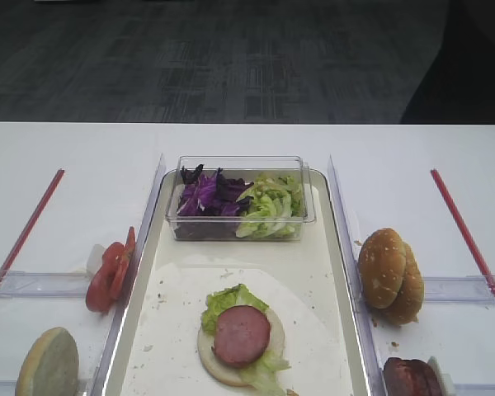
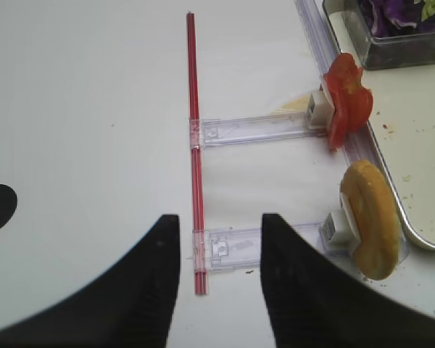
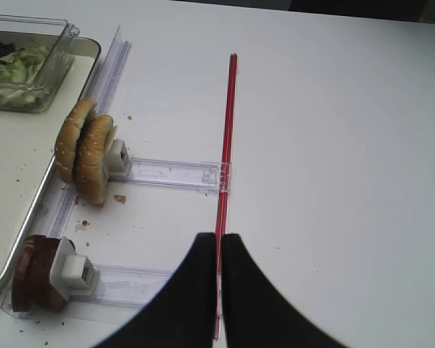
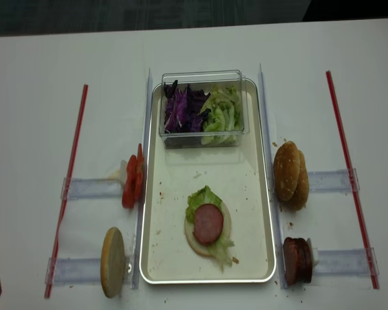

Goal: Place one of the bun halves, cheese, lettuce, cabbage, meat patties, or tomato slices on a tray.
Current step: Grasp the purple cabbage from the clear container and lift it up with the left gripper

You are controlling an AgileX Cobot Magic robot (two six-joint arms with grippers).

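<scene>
Both grippers hover above the tabletop, one parted, one closed.

The left gripper (image 2: 219,279) hangs over the left side of the tabletop, its two dark fingers (image 2: 148,290) spread with a clear gap between them, holding nothing. The right gripper (image 3: 219,272) hangs over the right side of the tabletop, its dark fingers (image 3: 192,290) pressed together along a thin seam, with nothing between them. Neither arm shows in the high views.
</scene>
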